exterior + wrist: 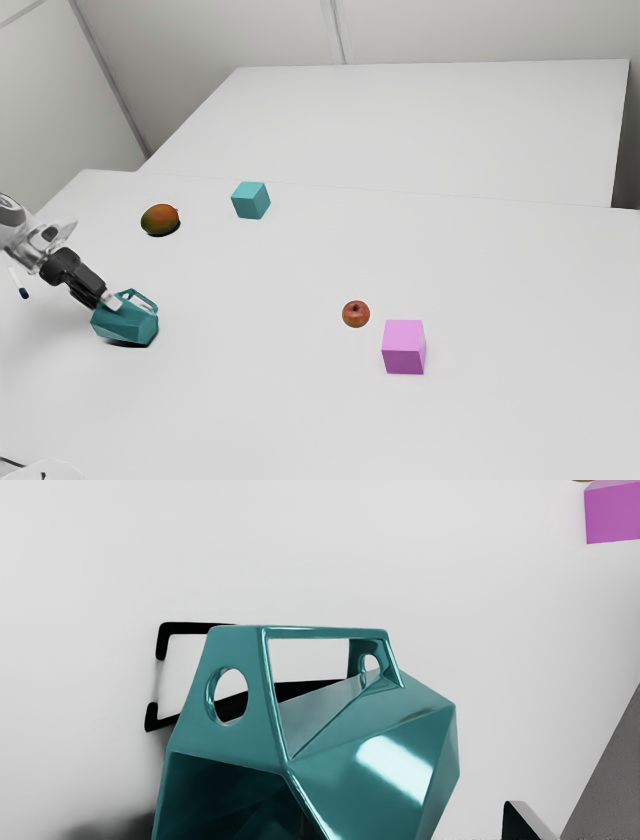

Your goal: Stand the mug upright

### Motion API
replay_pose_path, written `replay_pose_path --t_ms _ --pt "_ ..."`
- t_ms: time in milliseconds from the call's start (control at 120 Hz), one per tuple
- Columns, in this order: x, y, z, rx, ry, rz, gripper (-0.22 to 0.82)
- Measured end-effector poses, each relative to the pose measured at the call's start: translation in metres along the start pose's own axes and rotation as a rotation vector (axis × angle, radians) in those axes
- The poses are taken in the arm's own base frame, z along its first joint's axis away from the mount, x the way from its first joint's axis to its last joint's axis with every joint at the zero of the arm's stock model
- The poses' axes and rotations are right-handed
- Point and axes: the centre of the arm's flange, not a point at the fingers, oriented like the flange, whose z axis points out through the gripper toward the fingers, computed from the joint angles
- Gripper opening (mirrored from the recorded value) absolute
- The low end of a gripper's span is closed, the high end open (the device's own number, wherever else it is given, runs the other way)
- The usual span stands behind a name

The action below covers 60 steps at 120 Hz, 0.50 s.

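Okay, exterior view first: my black two-finger gripper (112, 302) is down at the exterior view's left, its tips right at the faceted, glossy teal mug (125, 322), which is lying on its side on the smooth white table (260, 400), so not upright. The angular handle is on the upper, far side of it. Farther back from the mug there's an oval green-and-orange fruit (160, 220), with a matte teal cube (250, 200) to its right. Over in the right half I've got a small round red apple (356, 314), and just beside it, a bit nearer and farther right, a pinkish-purple cube (404, 348). Switching to the wrist view, the mug's open mouth faces back toward my hand and its big windowed handle sticks up, throwing a hard black shadow on the tabletop. I'd call my fingers spread: one black fingertip (517, 825) sits outside the mug with a clear gap to its wall, so nothing's pinched. Can't really make out the other one. The purple cube is well beyond the mug.
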Motion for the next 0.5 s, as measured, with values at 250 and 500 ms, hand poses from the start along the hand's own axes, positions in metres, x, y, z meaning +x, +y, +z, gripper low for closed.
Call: replay_pose_path --t_ms 250,500 --pt "0.007 0.016 -0.003 -0.005 -0.014 0.043 -0.05" --pt "0.019 0.030 -0.002 0.018 -0.027 0.090 -0.14"
